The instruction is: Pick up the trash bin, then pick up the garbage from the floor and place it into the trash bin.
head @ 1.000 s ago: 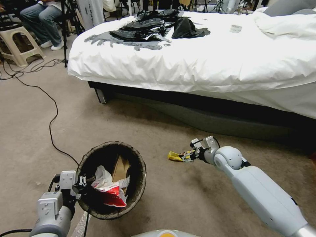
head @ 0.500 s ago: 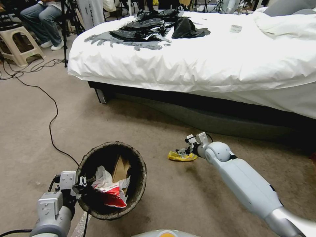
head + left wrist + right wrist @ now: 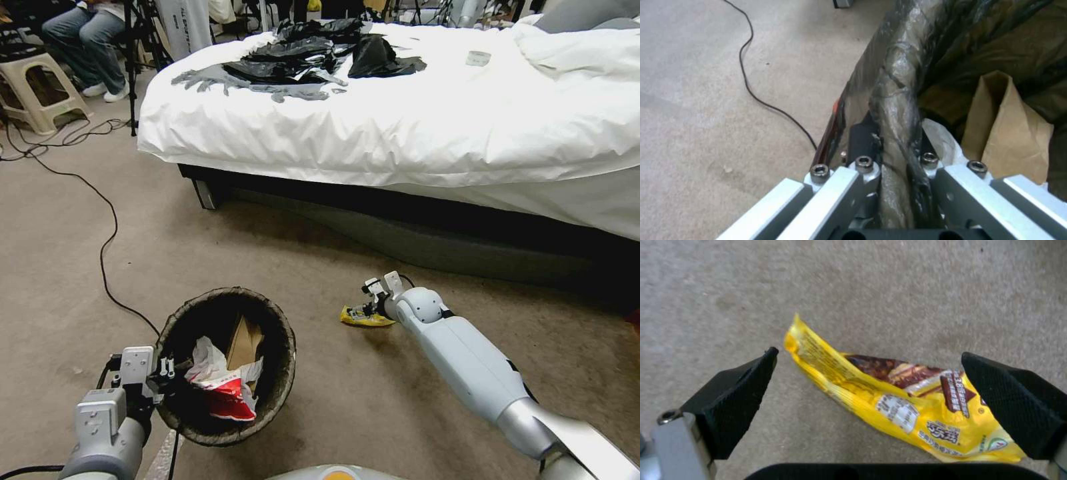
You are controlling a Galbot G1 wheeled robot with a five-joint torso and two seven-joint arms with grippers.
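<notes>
The trash bin [image 3: 283,337], wrapped in a dark liner, hangs low at the front left. My left gripper [image 3: 162,375] is shut on its near rim; the left wrist view shows the fingers [image 3: 862,146] clamped on the liner-covered rim [image 3: 898,110]. Inside lie a red-and-white packet [image 3: 225,392], brown paper [image 3: 244,341] and white tissue [image 3: 208,353]. One piece of garbage, a yellow wrapper [image 3: 365,319], lies on the carpet before the bed. My right gripper [image 3: 365,309] hovers right over it, open, with the wrapper [image 3: 893,406] lying between the black pads [image 3: 740,396].
A bed [image 3: 400,127] with white sheets and black bags [image 3: 313,53] on it spans the back and right; its dark frame [image 3: 427,227] is close behind the wrapper. A black cable [image 3: 107,247] snakes over the carpet at left. A stool [image 3: 37,90] stands far left.
My right arm has stretched forward and lower, bringing the open gripper leftward over the yellow wrapper. The wrapper, the bin and the left arm have stayed put.
</notes>
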